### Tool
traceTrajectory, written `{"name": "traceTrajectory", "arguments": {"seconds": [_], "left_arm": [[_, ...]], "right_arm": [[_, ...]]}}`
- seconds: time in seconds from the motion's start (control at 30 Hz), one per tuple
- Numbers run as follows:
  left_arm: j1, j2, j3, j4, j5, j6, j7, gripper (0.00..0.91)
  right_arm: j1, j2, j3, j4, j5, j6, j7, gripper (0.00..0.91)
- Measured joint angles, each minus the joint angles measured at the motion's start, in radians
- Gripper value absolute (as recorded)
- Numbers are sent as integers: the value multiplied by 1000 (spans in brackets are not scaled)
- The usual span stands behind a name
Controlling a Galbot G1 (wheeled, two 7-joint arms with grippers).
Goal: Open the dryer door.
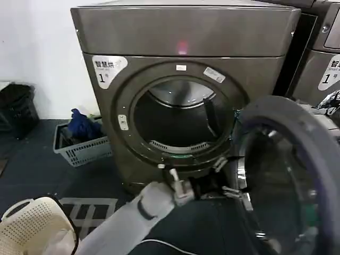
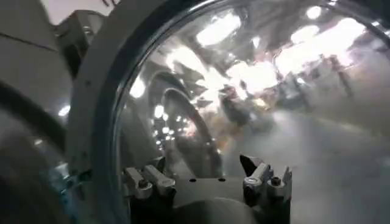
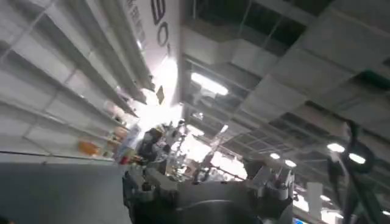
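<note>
1. Soft, even light is falling on the dryer (image 1: 186,37); its pink light (image 1: 183,48) is glowing, slightly blurred.
2. Ceiling lamps are reflecting as smeared glare across the dryer door (image 2: 244,91) glass.
3. Overhead ceiling lights (image 3: 207,84) are blooming, overexposing the right wrist view.

Two dryers (image 1: 186,79), two baskets (image 1: 79,149).

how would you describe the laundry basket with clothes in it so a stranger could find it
Start at the big bronze-grey dryer with its round opening. On the floor at its left side sits a grey slatted basket holding blue clothing. The other basket, cream-white, lies nearer the camera.
</note>
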Motion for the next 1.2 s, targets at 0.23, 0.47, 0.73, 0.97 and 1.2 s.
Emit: {"name": "traceTrajectory", "arguments": {"seconds": [0.23,0.47,0.73,0.97,1.2], "left_arm": [[-78,-100,60,92,10,2,2,907],[-124,-193,91,190,29,1,4,907],[-162,-283,88,280,42,7,6,907],[-176,-319,86,337,50,7,10,907],[-179,-318,78,362,55,3,11,907]], "right_arm": [[-26,2,46,-53,1,57,84,907],[-38,-11,87,-144,-4,53,151,907],[-47,-15,105,-189,-2,52,162,907],[-59,-22,111,-191,46,33,181,907],[-58,-24,109,-205,14,70,165,907]]}}
